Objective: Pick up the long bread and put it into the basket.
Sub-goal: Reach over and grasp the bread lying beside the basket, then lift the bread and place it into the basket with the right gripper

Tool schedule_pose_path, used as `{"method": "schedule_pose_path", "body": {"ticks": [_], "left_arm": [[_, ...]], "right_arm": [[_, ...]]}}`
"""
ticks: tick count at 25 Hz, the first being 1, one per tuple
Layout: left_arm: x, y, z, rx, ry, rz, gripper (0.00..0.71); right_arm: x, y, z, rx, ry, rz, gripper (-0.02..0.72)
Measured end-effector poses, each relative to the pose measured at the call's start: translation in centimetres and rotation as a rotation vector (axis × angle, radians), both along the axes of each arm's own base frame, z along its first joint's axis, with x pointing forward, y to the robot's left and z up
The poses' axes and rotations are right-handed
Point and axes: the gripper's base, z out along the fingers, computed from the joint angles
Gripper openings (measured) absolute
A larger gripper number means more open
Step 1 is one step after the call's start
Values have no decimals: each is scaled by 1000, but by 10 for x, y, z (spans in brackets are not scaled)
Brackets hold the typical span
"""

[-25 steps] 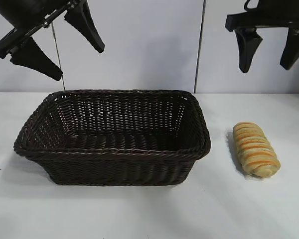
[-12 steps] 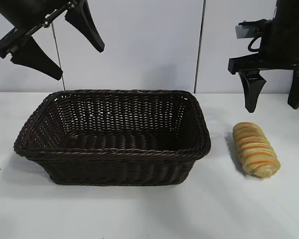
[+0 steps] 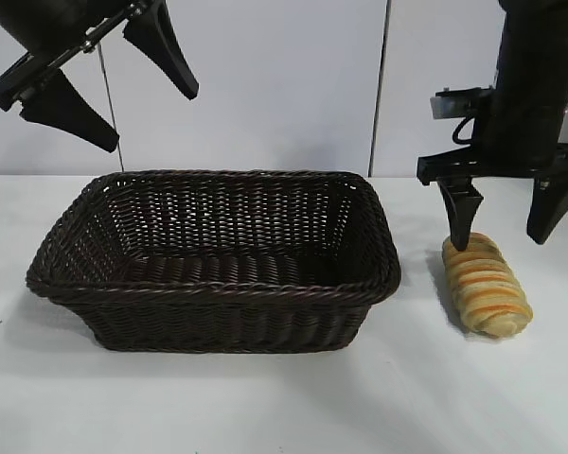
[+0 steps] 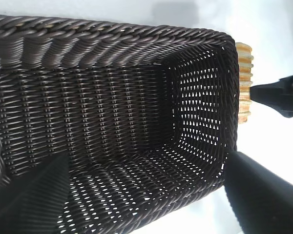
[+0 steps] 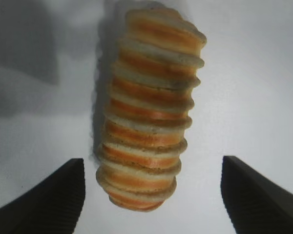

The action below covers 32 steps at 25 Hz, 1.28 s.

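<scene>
Exterior view: right gripper (image 3: 505, 227) jaws wide, straddling far end of ridged golden-tan long bread (image 3: 487, 285) on table; approach step. Next: lower, centre, close. Left gripper (image 3: 109, 90) parked wide above dark woven wicker basket (image 3: 218, 284).

Basket (image 3: 218, 284) dark woven wicker; long bread (image 3: 486, 288) ridged, matt crust.

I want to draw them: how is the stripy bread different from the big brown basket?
The oblong golden-tan long bread with orange stripes is far smaller than the rectangular dark brown woven wicker basket. The bread is solid and ridged; the basket is hollow, with nothing inside. Both sit on the white table.
</scene>
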Motion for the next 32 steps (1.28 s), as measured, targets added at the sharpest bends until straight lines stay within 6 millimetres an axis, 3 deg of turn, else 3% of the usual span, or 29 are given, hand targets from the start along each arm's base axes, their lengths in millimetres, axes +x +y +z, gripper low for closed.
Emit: {"method": "schedule_pose_path", "body": {"ticks": [6,9,15,23,27,32], "left_arm": [[0,0,0,0,2,-1,625],[0,0,0,0,2,-1,625],[0,0,0,0,3,-1,625],[0,0,0,0,3,-1,625],[0,0,0,0,3,-1,625],[0,0,0,0,3,-1,625]], "right_arm": [[1,0,-12,-5,18,-8,553],[2,0,-12,-4,14,-11,476],[2,0,-12,-5,13,-10,231],[-1,-1,-12,-17,50,-14,188],[2,0,9,-10,26,-20,187],[6,1,62,10,-56,-15,182]]}}
